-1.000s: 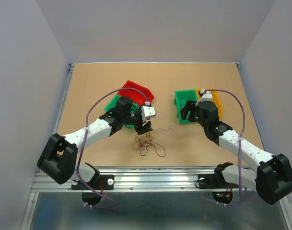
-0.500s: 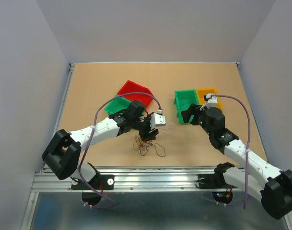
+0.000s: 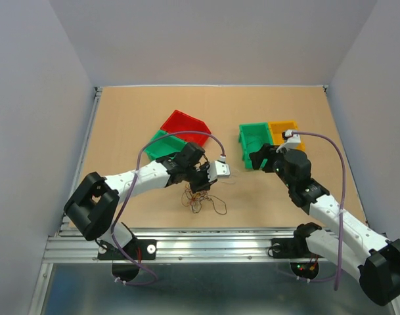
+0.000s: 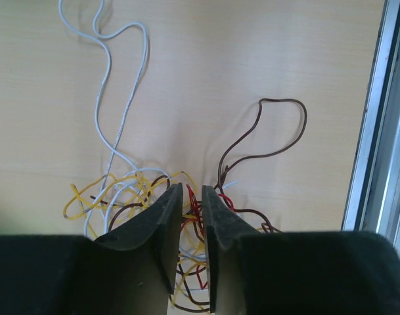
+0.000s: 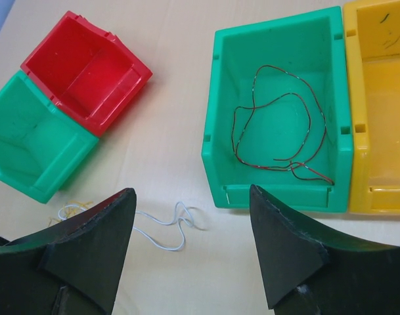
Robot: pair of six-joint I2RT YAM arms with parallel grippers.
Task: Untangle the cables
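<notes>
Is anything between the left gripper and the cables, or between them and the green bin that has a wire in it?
Nothing blocks the left gripper: its fingers straddle red strands of the cables. Toward the green bin, only the right gripper, open, hovers by that bin's near wall and could get in the way.

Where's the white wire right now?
In the left wrist view the white wire snakes over the table away from the cables at the left gripper, toward the green bin holding a dark wire.

The cables [image 3: 201,199] are yellow, red, brown and white, the table [image 3: 134,118] tan, one bin [image 5: 81,65] red.
</notes>
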